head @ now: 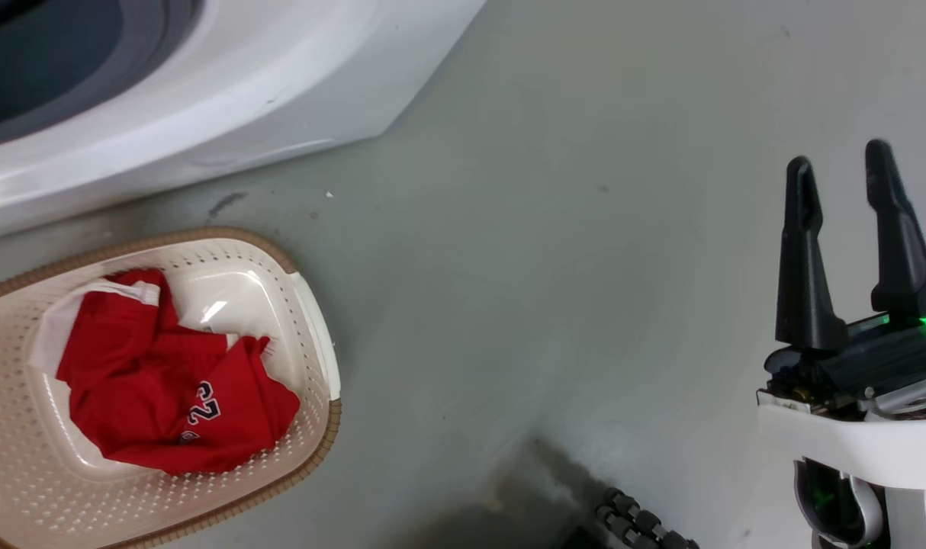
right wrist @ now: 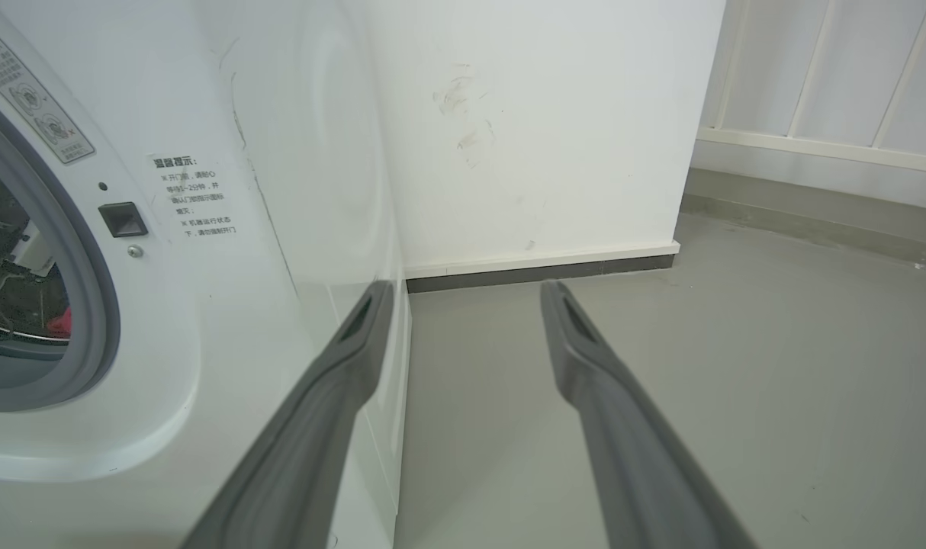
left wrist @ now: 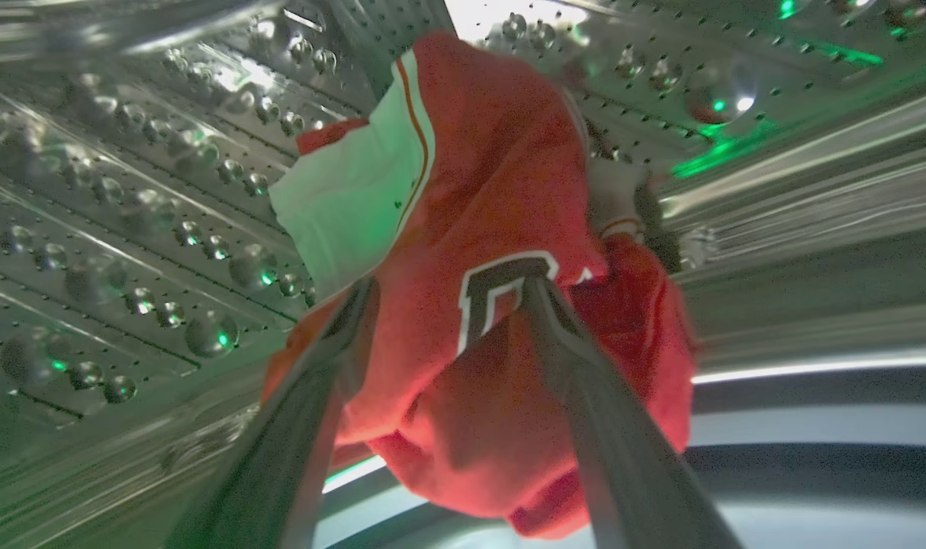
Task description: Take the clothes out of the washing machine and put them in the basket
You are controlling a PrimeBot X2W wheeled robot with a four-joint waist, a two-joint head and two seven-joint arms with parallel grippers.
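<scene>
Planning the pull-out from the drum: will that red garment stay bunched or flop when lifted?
Likely floppy: the red garment lies crumpled in folds against the drum, so it should sag from the left gripper. Probably light, thin fabric. A trailing end might snag coming out.

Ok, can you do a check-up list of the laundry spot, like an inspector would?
Surface: grey floor, scuffed near the washing machine.
Job's things: first red garment lies in the basket; second red garment is in the steel drum.
Clutter: nothing seen.
Grippers: left gripper open inside the drum, fingers either side of the second red garment; right gripper open, empty, over the floor.
Cables: black ribbed cable at the head view's bottom edge.
Surroundings: white wall, smudged.
</scene>
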